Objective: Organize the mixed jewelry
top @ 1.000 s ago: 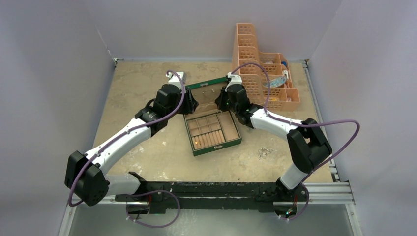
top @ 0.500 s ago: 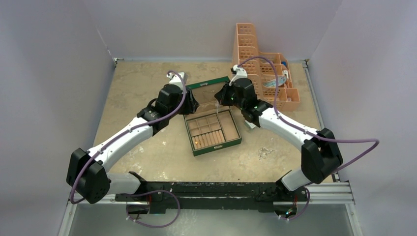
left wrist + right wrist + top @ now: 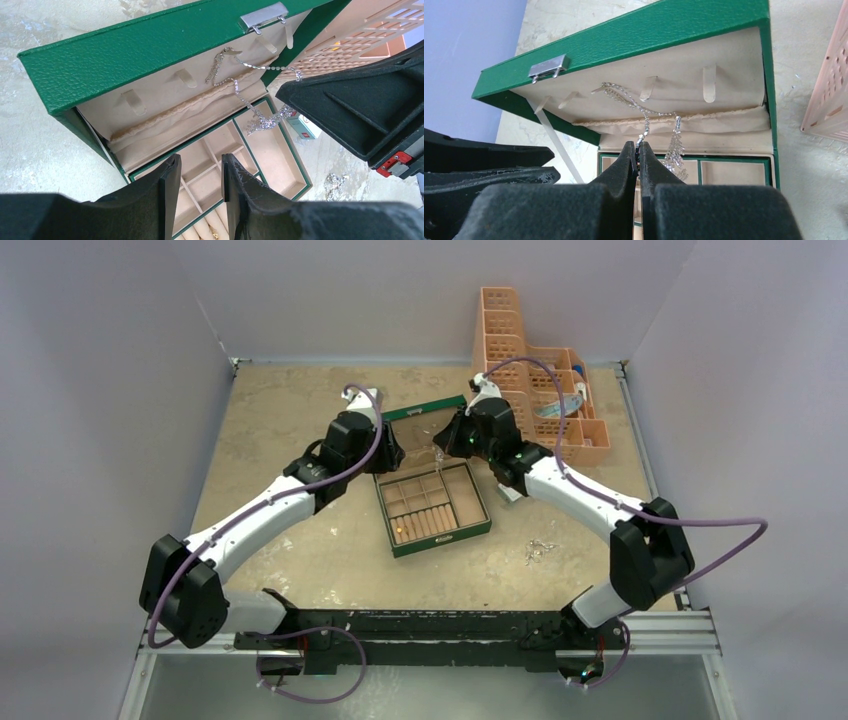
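Note:
The green box (image 3: 442, 539) stands open at the table's middle, its lid (image 3: 425, 412) upright. A thin silvery chain (image 3: 624, 95) with a sparkly pendant (image 3: 675, 147) hangs from a strap inside the lid; it also shows in the left wrist view (image 3: 240, 90). My right gripper (image 3: 638, 145) is shut on the chain's lower end, just in front of the lid (image 3: 440, 448). My left gripper (image 3: 200, 160) is open and empty above the box's left compartments (image 3: 392, 453). A small gold-coloured piece (image 3: 400, 530) lies among the ring rolls. More silvery pieces (image 3: 540, 550) lie on the table right of the box.
A small white card box with red print (image 3: 305, 127) lies by the green box's right side. An orange basket (image 3: 540, 400) with compartments stands at the back right. Grey walls close in both sides and the back.
My right gripper has risen a little, with the chain in it, and its elbow has swung right. The left gripper has shifted slightly.

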You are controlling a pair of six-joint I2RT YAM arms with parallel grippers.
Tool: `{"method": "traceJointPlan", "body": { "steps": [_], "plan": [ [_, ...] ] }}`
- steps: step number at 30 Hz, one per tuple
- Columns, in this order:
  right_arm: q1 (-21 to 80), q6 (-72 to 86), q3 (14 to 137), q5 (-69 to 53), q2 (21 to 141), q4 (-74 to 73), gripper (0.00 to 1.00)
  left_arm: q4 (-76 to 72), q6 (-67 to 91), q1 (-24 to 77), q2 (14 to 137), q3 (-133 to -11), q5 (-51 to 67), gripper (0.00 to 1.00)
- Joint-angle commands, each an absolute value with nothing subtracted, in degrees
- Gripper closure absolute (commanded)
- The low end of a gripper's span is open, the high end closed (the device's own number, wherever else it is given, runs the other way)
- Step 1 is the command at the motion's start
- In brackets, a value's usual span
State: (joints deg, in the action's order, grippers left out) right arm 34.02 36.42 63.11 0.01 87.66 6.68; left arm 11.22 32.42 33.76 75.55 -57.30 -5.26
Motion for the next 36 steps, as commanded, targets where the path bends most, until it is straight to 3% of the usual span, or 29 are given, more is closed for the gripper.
{"method": "traceJointPlan", "body": {
  "steps": [1,23,36],
  "plan": [
    [33.22,39.23,65.96,1.77,87.10,7.74,1.00,8.56,33.25,33.26,76.10,-59.80,-5.89,0.64],
    [30.34,49.34,69.19,-4.87,83.89,4.12,1.00,7.84,33.72,33.30,76.82,-60.63,-5.41,0.63],
    [30.15,51.78,66.04,4.25,89.00,2.88,1.00,7.97,33.73,33.20,77.21,-60.91,-6.06,0.63]
  ]
}}
